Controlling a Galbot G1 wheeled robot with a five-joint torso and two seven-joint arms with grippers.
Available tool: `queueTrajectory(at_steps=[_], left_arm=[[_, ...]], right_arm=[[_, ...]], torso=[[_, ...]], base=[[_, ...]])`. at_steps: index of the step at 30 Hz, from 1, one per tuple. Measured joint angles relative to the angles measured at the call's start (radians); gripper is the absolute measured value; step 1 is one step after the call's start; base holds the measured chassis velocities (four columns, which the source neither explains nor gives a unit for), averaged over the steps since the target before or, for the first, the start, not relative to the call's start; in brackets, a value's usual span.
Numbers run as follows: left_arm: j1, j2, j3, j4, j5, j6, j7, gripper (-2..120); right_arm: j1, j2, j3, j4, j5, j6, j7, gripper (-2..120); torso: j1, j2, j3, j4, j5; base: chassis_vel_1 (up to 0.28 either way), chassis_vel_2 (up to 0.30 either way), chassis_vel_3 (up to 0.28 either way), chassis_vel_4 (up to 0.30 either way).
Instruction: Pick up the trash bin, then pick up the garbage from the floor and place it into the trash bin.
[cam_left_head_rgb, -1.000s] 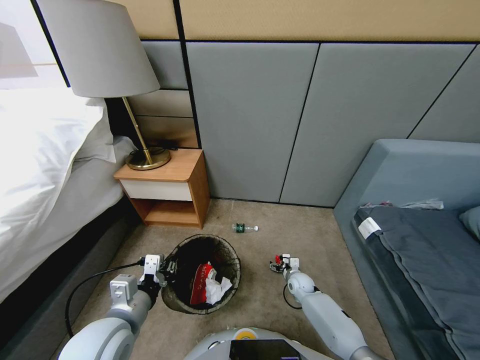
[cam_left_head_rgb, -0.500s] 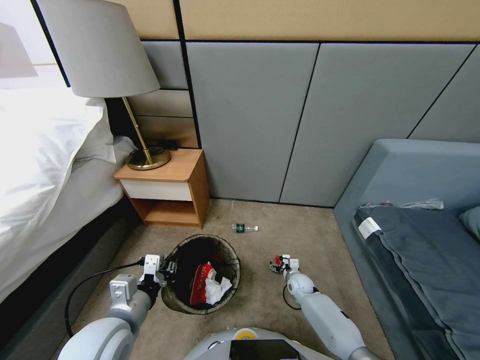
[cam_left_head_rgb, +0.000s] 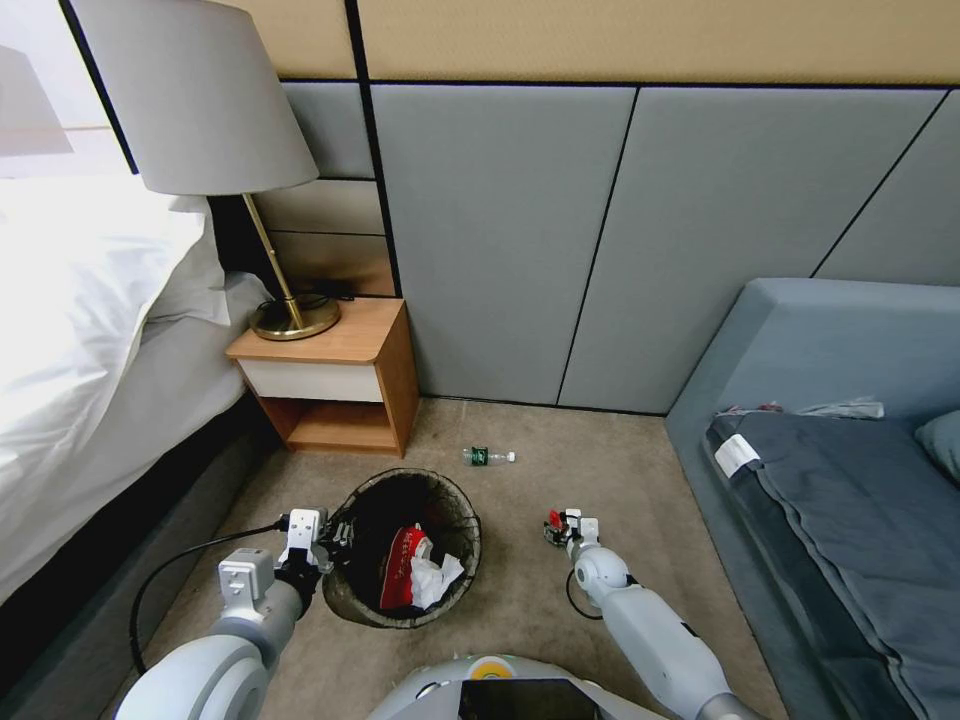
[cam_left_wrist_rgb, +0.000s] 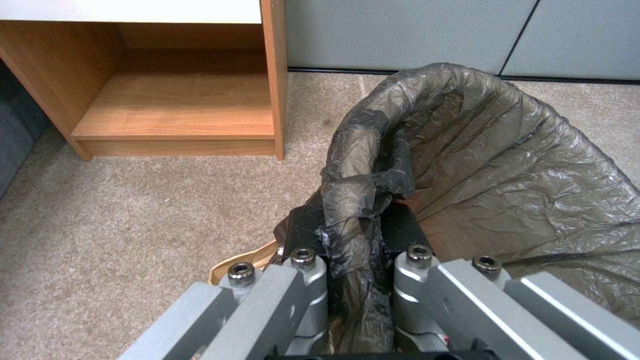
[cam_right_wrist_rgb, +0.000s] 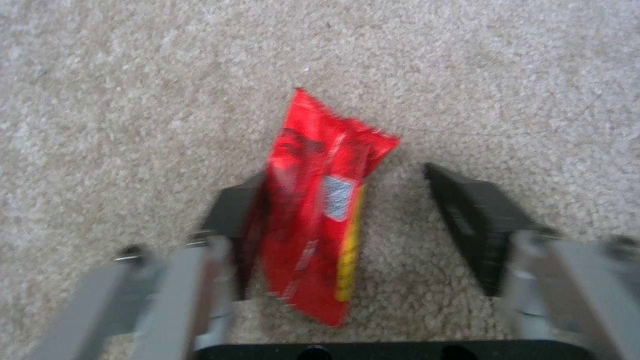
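The trash bin (cam_left_head_rgb: 400, 474) stands on the carpet with its dark bag liner (cam_left_wrist_rgb: 507, 165) folded over the rim. My left gripper (cam_left_head_rgb: 335, 535) is shut on the liner-covered rim (cam_left_wrist_rgb: 353, 250) at the bin's left side. Inside lie a red-and-white wrapper (cam_left_head_rgb: 402, 565) and white paper (cam_left_head_rgb: 435, 578). Right of the bin, my right gripper (cam_left_head_rgb: 563, 525) is down at the carpet, open (cam_right_wrist_rgb: 347, 195). A red wrapper (cam_right_wrist_rgb: 313, 215) from the garbage stands between its fingers and leans on one of them. A small green-labelled bottle (cam_left_head_rgb: 488, 456) lies farther off, near the wall.
A wooden nightstand (cam_left_head_rgb: 335, 375) with a brass lamp (cam_left_head_rgb: 290, 315) stands beyond the bin on the left, beside the bed (cam_left_head_rgb: 80, 330). A grey-blue sofa (cam_left_head_rgb: 830, 450) lines the right side. Padded wall panels close off the far side.
The right arm has shifted very slightly over the red wrapper. The left gripper and the bin have stayed put.
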Motion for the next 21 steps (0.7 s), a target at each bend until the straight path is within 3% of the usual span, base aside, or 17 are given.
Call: queueTrajectory(at_steps=[6, 8, 13, 21], left_arm=[[0.0, 0.0, 0.0, 0.0, 0.0, 0.0, 0.0, 6], [-0.001, 0.0, 0.0, 0.0, 0.0, 0.0, 0.0, 6], [-0.003, -0.003, 0.002, 0.0, 0.0, 0.0, 0.0, 6], [-0.003, -0.003, 0.003, 0.0, -0.001, 0.0, 0.0, 6]], right_arm=[[0.001, -0.001, 0.001, -0.002, -0.001, 0.001, 0.0, 32], [0.001, -0.002, 0.001, -0.002, -0.001, 0.001, -0.001, 17], [0.001, -0.003, 0.001, -0.005, 0.0, 0.003, -0.004, 1], [-0.014, -0.004, -0.001, 0.02, -0.003, 0.002, -0.005, 0]], torso=[[0.0, 0.0, 0.0, -0.0001, 0.0], [0.0, 0.0, 0.0, 0.0001, 0.0003], [0.0, 0.0, 0.0, 0.0008, 0.0008], [0.0, 0.0, 0.0, 0.0007, 0.0016]], base=[[0.0, 0.0, 0.0, 0.0], [0.0, 0.0, 0.0, 0.0], [0.0, 0.0, 0.0, 0.0], [0.0, 0.0, 0.0, 0.0]])
